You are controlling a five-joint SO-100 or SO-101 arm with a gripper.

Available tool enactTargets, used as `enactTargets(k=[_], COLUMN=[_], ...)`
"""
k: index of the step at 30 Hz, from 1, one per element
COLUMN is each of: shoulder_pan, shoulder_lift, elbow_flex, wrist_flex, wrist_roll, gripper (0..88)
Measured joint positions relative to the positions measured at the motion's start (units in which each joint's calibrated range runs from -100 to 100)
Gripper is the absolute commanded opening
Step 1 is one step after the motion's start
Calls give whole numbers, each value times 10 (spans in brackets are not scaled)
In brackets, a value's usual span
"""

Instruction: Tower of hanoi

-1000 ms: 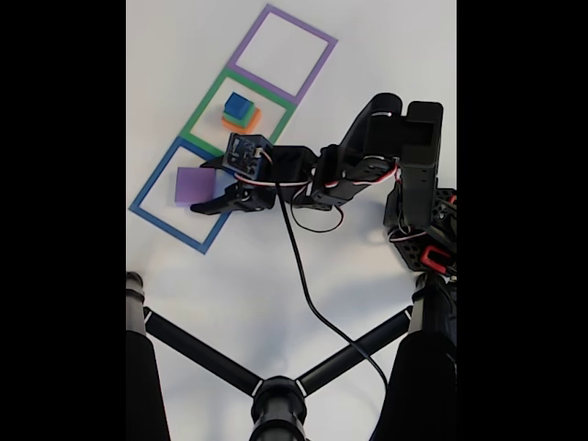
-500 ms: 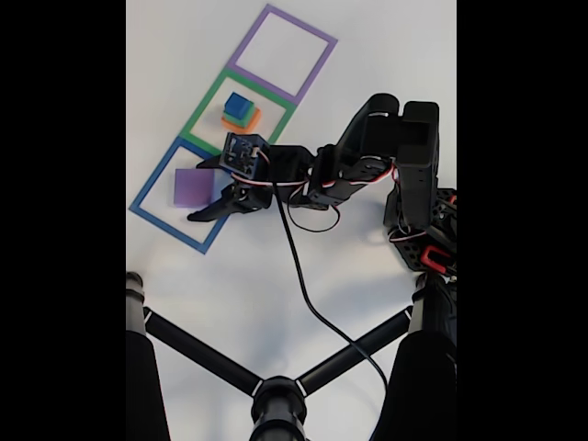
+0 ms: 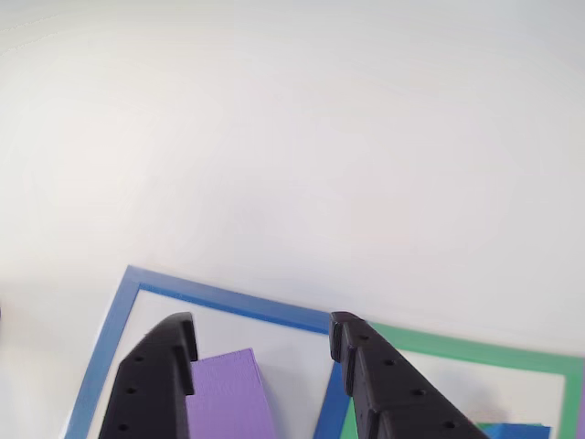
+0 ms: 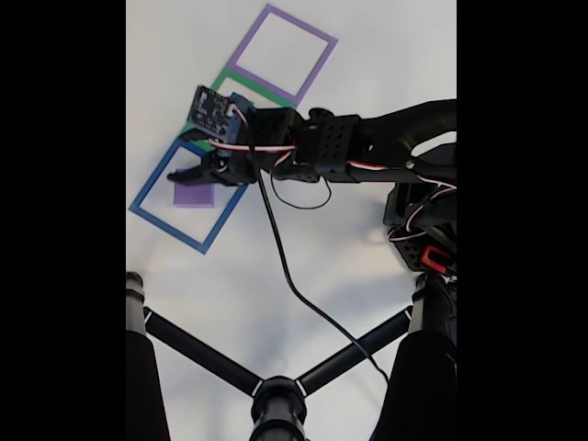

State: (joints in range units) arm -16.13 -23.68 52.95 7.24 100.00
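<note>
A flat purple block (image 3: 228,395) (image 4: 191,196) lies inside the blue taped square (image 3: 108,352) (image 4: 152,216). My gripper (image 3: 260,329) (image 4: 191,176) hangs over it, open. In the other view the block sits between the two black fingers (image 3: 151,375), close against the left one, with a gap to the right one. A blue block top (image 3: 514,430) peeks in at the bottom right, inside the green square (image 3: 457,352) (image 4: 220,84). In the fixed view the wrist covers most of that square. The purple square (image 4: 317,37) beyond it holds nothing.
In the fixed view, black tripod legs (image 4: 276,395) cross the bottom. The arm's base (image 4: 423,230) stands at the right, and a black cable (image 4: 294,285) trails across the white table from the wrist.
The arm has stretched out to the left. The gripper went from around the purple block up and back toward the green square. The wrist now hides the stack in the green square.
</note>
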Motion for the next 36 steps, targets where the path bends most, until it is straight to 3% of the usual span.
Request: enactTargets(k=[7, 9, 14, 18, 20, 23, 28, 32, 36], shoulder_pan=[37, 52, 102, 168, 201, 228, 286, 304, 319], shoulder_lift=[-113, -123, -136, -146, -159, -170, -188, -209, -255], elbow_flex=[-200, -264, -420, -517, -531, -537, -517, -464, -373], wrist_flex=[416, 521, 728, 855, 882, 895, 896, 871, 787], wrist_roll=[-2, -29, -82, -70, -70, -61, -27, 0, -4], gripper=[23, 20, 25, 32, 52, 162, 271, 313, 318])
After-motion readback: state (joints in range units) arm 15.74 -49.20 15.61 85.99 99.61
